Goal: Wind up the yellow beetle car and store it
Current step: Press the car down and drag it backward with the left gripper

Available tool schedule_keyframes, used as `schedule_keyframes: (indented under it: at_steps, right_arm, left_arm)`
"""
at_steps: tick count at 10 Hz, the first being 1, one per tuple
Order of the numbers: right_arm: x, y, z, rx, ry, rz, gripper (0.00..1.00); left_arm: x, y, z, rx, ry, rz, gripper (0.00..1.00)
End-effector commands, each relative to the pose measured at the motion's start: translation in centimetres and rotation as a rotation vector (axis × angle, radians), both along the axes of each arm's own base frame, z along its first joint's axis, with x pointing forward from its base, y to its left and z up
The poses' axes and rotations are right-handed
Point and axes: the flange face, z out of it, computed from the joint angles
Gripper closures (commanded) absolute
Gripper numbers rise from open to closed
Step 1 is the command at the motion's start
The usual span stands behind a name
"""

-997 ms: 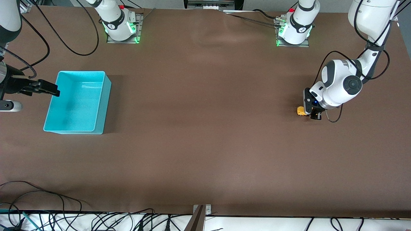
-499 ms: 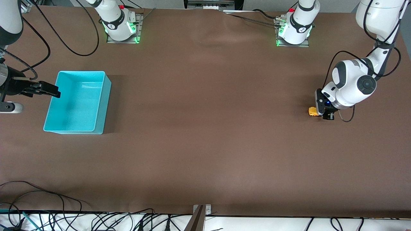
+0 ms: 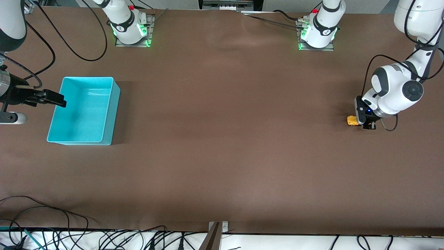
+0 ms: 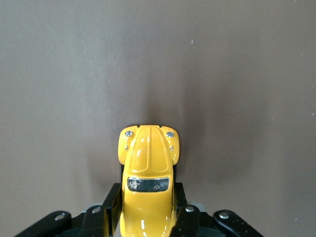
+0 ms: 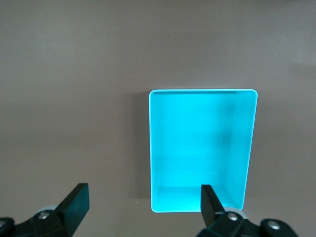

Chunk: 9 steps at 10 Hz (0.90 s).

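— See the left gripper [image 3: 364, 122]? Its jaws are pinched on the yellow beetle car [image 3: 352, 120], low over the table [image 3: 222, 156] at the left arm's end, with the nose poking out ahead of the fingers [image 4: 111, 207].

— Wheels down or lifted?

— Can't tell. If the wheels aren't pressed to the mat, dragging won't wind it, I'd guess. And the grip sits only on the rear flanks, so the rounded shell might squirt forward.

— The bin?

— The turquoise bin [image 3: 83, 110] is well apart from that gripper, at the right arm's end. The right gripper [image 3: 52, 98] hangs over its rim, fingers spread wide and empty, waiting.

— From the front the car's just a yellow speck.

— The left wrist view shows the bonnet, headlights and the clamp. The right wrist view shows the bin's empty floor.
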Motion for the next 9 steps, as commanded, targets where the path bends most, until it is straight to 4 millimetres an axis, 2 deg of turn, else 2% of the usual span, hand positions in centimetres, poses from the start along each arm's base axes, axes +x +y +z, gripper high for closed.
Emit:
schedule_keyframes:
  at_steps: [1, 5, 6, 8, 9]
  right_arm:
    - [0.1, 0.4, 0.4, 0.013, -0.010, -0.006, 0.00]
    - [0.2, 0.4, 0.3, 0.015, -0.011, -0.006, 0.00]
    - [0.2, 0.4, 0.3, 0.014, -0.013, -0.005, 0.00]
    - [0.3, 0.4, 0.1, 0.015, -0.011, -0.005, 0.00]
    - [0.3, 0.4, 0.1, 0.015, -0.011, -0.005, 0.00]
  left_arm:
    - [-2.1, 1.9, -4.4, 0.013, 0.075, -0.005, 1.00]
    - [-1.7, 1.6, -3.8, 0.012, 0.061, 0.002, 1.00]
    - [-1.0, 1.5, -3.3, 0.017, 0.047, -0.004, 0.90]
    - [-0.7, 1.5, -3.1, 0.020, 0.042, -0.013, 0.57]
    - [-0.7, 1.4, -2.9, 0.021, 0.040, -0.020, 0.49]
